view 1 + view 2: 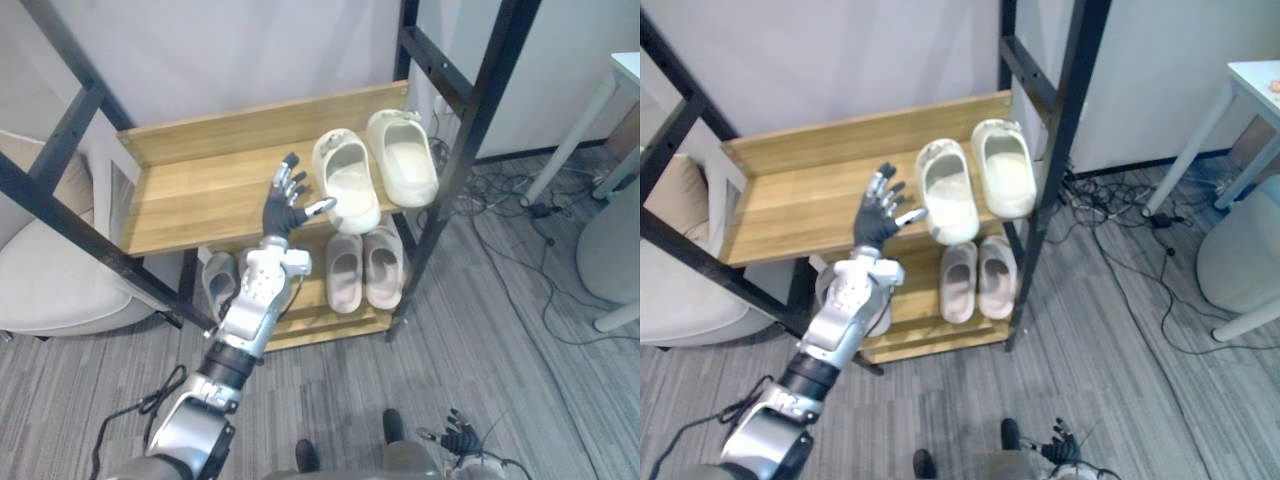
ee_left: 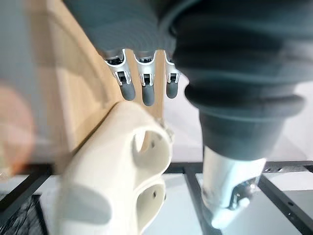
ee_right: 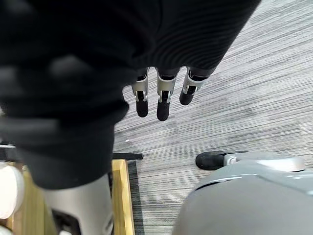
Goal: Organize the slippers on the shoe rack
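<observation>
on the lower shelf's left end lies a grey slipper [image 1: 219, 279], partly hidden behind the left arm. above it, the wooden upper shelf [image 1: 195, 185] is bare over its left and middle. the left hand [image 1: 283, 211] is raised over that shelf with the forearm reaching up from the lower left. its fingers are straight and fanned wide and hold nothing. the thumb points right toward the near cream slipper [image 1: 346, 182], at its side edge. i can't tell whether it touches or is just short.

that open, side-on pose looks suited to nudging the slipper along the board, not gripping it. the slipper sits a little askew and overhangs the shelf's front edge. its mate, the far cream slipper [image 1: 404, 156], lies just beside it at the shelf's right end against the black upright, so the pair likely wants squaring. below them, a pale pink pair [image 1: 364, 267] rests neatly side by side on the lower shelf. the right hand [image 1: 459, 439] hangs low over the carpet, fingers loose and straight, idle.
</observation>
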Robot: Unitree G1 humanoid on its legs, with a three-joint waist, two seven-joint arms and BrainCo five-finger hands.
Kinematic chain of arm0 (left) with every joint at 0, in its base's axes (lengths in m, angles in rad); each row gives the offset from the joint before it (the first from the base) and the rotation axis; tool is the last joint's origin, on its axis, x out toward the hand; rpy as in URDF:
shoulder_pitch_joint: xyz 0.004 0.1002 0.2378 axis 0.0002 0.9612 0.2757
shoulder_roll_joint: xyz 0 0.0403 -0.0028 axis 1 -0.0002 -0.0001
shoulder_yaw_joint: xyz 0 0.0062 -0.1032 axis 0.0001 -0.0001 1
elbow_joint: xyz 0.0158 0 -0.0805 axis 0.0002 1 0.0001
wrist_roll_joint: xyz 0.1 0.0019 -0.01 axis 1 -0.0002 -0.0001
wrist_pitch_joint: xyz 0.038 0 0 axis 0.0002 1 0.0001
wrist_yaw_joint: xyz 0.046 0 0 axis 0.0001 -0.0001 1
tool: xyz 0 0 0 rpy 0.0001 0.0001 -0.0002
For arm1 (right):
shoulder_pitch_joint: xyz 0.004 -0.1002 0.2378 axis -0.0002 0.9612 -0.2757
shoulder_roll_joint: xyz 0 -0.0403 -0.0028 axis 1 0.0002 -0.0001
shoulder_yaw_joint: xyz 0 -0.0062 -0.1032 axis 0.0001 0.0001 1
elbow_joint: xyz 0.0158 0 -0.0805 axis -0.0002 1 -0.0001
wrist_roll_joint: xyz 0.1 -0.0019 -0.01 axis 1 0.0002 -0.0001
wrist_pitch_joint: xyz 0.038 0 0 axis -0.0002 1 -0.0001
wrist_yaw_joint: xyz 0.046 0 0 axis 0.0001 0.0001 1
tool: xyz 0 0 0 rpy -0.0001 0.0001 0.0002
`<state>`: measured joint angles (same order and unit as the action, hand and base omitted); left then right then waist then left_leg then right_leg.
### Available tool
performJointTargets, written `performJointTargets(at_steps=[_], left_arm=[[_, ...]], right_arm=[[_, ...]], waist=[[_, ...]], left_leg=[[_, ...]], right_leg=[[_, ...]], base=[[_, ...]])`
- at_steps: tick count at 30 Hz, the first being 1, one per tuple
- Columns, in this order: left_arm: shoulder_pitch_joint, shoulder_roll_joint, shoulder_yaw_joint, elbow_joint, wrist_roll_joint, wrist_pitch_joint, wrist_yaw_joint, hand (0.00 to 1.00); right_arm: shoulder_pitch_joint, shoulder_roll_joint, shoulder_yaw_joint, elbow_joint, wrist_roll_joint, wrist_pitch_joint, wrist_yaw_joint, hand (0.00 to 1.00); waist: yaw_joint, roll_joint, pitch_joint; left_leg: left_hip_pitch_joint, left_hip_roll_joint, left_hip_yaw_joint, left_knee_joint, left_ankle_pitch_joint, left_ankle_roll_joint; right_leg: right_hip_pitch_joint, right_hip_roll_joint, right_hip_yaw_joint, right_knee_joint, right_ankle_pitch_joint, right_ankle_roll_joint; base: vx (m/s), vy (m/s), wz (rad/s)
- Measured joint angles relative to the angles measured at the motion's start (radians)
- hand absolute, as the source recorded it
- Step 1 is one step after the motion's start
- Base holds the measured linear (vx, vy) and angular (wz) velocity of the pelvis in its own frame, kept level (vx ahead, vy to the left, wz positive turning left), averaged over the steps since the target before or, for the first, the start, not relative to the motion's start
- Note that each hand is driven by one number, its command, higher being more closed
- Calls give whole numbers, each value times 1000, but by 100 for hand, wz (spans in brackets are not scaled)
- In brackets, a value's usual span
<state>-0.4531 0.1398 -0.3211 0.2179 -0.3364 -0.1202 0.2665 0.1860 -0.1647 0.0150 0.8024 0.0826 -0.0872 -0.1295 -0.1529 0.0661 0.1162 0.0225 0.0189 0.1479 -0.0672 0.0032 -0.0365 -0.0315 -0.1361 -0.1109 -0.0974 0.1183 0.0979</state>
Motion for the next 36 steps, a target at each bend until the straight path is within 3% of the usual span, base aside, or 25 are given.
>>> performJointTargets(at_steps=[5, 16, 26, 36], left_arm=[[8, -1, -49, 1, 0, 3, -34, 0], [-10, -23, -74, 41, 0, 5, -34, 0], [-135, -36, -17, 188, 1, -1, 2, 0], [-188, -13, 30, 229, -1, 2, 36, 0]], right_arm=[[-4, 4, 5, 0, 0, 0, -1, 0], [-16, 3, 28, 5, 0, 2, -3, 0], [-21, 5, 28, 19, 3, 5, -3, 0], [-23, 7, 26, 19, 3, 5, -3, 0]], waist=[[3, -9, -5], [0, -21, -12], [-3, -26, -17], [-10, -26, -18]], left_leg=[[1, 0, -13, 1, 1, 1], [8, 2, -15, 0, -4, -8], [12, 7, 20, -13, -10, -13], [9, 7, 43, -18, -11, -10]], right_leg=[[8, -1, -14, 0, -2, 2], [18, 0, -18, 0, -7, 0], [-4, 8, 15, 0, -8, 0], [-23, 12, 39, 0, -8, 0]], base=[[-10, -16, 7], [-12, -8, 2], [-2, -9, -10], [13, -10, -7]])
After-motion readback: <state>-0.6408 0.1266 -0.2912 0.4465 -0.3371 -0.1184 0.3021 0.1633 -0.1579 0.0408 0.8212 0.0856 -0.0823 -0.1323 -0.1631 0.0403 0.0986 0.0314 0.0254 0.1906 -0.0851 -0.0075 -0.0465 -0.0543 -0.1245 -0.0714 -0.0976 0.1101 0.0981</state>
